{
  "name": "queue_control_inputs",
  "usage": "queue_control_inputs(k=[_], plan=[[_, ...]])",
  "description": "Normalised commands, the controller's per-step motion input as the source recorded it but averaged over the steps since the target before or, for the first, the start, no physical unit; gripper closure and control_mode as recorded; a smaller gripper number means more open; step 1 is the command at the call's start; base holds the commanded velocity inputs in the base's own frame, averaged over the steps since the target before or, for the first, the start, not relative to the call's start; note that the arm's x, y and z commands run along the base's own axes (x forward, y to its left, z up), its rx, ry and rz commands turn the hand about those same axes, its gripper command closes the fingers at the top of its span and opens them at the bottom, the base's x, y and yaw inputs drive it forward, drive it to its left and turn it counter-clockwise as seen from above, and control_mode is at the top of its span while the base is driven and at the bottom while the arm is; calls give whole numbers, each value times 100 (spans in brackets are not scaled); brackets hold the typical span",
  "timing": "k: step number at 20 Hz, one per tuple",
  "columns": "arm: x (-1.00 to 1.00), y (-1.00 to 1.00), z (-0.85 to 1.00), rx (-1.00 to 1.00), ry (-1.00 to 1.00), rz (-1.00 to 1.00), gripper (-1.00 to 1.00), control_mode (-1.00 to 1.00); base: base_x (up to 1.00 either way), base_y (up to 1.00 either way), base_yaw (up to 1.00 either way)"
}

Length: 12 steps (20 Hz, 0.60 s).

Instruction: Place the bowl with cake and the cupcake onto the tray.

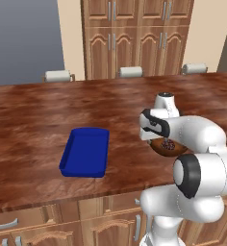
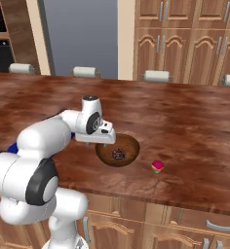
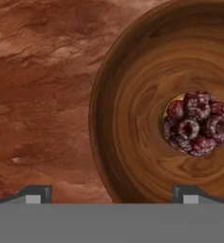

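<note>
Now: gripper lined up over the bowl rim

Nearest, the gripper (image 3: 112, 193) hangs just above the bowl (image 2: 118, 150), jaws spread wide, holding nothing; one fingertip sits outside the rim, the other inside. The dark cake (image 3: 198, 123) lies at the bowl's centre. The cupcake (image 2: 157, 166) stands on the worktop (image 1: 48, 115) just beside the bowl. The blue tray (image 1: 85, 152) lies well apart on the bowl's other side, nothing on it. Judged step: approach for the bowl grasp. Next move likely calls for lowering straight down, then pinching the rim.
</note>
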Motion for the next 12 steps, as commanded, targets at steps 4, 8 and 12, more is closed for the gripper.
queue_control_inputs(k=[4,8,12], plan=[[0,0,-19,0,1,0,-100,-100,0,0,0],[0,0,-14,0,2,0,-100,-100,0,0,0],[0,0,-15,0,2,0,-100,-100,0,0,0]])
